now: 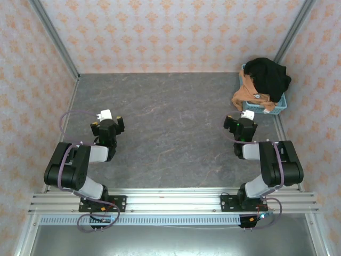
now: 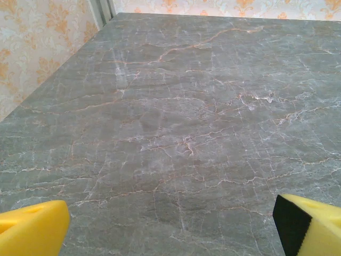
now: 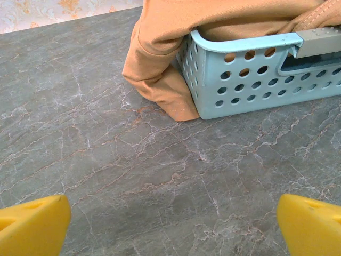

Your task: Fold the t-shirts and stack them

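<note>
Two t-shirts lie bundled in the light blue basket [image 1: 278, 105] at the table's far right. The black t-shirt [image 1: 270, 76] is heaped on top. The orange-tan t-shirt [image 1: 244, 94] hangs over the basket's left side, its hem reaching the table [image 3: 160, 64]. My right gripper [image 1: 241, 121] [image 3: 173, 226] is open just in front of the basket [image 3: 250, 80], with nothing between its yellow fingertips [image 3: 32, 226]. My left gripper [image 1: 109, 120] [image 2: 170, 229] is open over bare table at the left, far from the shirts.
The grey marbled tabletop [image 1: 170, 128] runs wide between the two arms. Patterned walls close in the back and both sides. A metal rail [image 1: 170, 201] runs along the near edge under the arm bases.
</note>
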You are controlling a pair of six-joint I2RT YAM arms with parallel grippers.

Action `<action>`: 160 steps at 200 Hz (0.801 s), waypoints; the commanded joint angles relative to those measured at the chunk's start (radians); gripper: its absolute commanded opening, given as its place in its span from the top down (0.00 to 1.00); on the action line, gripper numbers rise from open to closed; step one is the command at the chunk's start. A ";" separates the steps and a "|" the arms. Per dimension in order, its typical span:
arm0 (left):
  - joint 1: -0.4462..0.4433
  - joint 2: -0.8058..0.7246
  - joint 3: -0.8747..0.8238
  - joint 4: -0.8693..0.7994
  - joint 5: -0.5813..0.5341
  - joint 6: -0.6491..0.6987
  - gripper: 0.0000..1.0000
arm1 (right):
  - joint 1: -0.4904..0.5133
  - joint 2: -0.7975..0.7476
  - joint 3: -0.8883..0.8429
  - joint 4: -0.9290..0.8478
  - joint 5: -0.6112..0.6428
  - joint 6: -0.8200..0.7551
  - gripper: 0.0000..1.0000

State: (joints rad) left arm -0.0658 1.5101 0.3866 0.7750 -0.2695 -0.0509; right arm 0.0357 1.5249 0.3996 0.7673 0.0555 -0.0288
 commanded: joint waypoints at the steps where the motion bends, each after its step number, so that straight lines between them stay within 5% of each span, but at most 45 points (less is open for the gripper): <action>1: -0.008 -0.018 0.015 0.008 -0.024 0.011 0.00 | -0.007 -0.004 0.015 0.018 0.004 -0.011 0.01; 137: -0.008 -0.018 0.016 0.008 -0.024 0.011 0.00 | -0.005 -0.007 0.013 0.021 0.007 -0.016 0.01; 160: -0.050 -0.109 0.077 -0.166 -0.056 0.057 0.00 | 0.085 -0.124 0.075 -0.156 0.214 -0.055 0.01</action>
State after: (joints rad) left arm -0.0689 1.5040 0.3889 0.7605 -0.2699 -0.0490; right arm 0.0513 1.5150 0.4030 0.7475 0.0917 -0.0387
